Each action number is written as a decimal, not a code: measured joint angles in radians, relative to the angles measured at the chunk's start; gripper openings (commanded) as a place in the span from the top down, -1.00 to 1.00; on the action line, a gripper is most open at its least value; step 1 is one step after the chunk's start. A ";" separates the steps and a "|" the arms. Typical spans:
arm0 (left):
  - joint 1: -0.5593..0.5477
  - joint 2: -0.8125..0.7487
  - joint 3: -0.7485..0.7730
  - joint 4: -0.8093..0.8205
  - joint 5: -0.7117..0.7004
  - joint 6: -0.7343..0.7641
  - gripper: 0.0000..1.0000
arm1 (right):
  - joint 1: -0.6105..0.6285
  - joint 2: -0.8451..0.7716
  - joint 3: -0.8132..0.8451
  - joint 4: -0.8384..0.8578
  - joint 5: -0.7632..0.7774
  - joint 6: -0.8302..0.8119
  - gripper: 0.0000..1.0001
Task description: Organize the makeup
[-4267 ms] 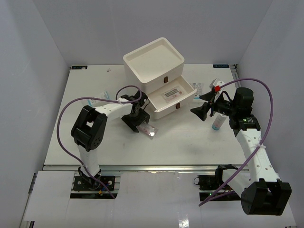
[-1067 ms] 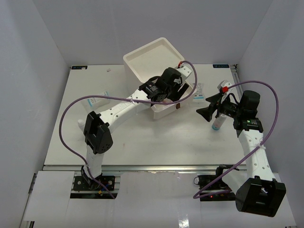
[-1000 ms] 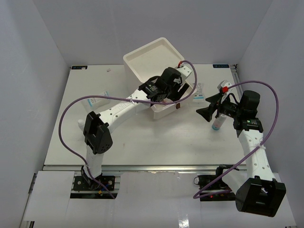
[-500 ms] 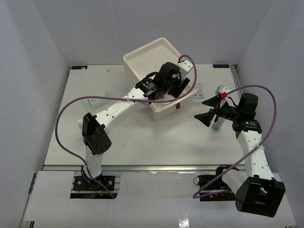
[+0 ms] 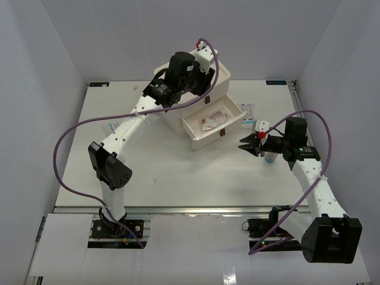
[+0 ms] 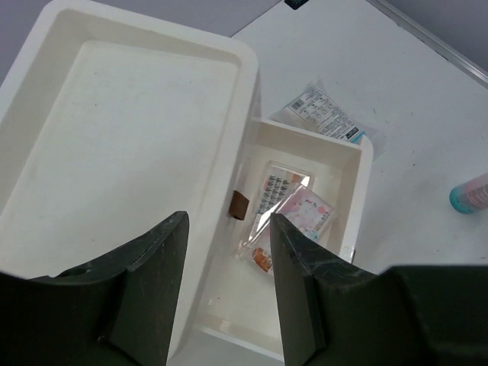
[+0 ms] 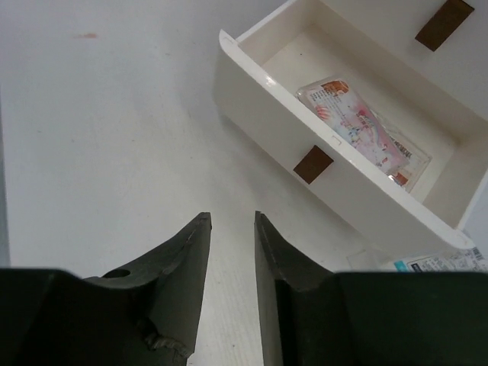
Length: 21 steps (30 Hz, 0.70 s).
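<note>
I'm holding the left arm stretched far out across the table, slanting up and to the right, with the wrist raised high. The left gripper is pointing more sideways than down, its fingers standing moderately apart with nothing between them. The right arm is leaning forward and bending inward at the wrist. The right gripper is aiming left, with a narrow empty gap showing between its fingers.

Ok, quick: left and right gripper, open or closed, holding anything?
Left gripper: open, holding nothing.
Right gripper: open by only a narrow gap, holding nothing.
</note>
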 measured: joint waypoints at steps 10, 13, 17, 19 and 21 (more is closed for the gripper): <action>0.082 0.062 0.054 -0.013 0.120 -0.003 -0.23 | 0.240 0.209 0.181 -0.211 0.244 -0.377 0.52; 0.082 0.088 0.055 -0.017 0.140 0.005 -0.23 | 0.301 0.253 0.191 -0.215 0.319 -0.409 0.56; 0.083 0.126 0.055 -0.022 0.153 0.013 -0.24 | 0.358 0.307 0.192 -0.208 0.406 -0.432 0.60; 0.084 0.144 0.055 -0.024 0.151 0.019 -0.24 | 0.378 0.328 0.192 -0.195 0.445 -0.440 0.60; 0.087 0.164 0.056 -0.025 0.149 0.027 -0.24 | 0.390 0.341 0.192 -0.180 0.474 -0.445 0.60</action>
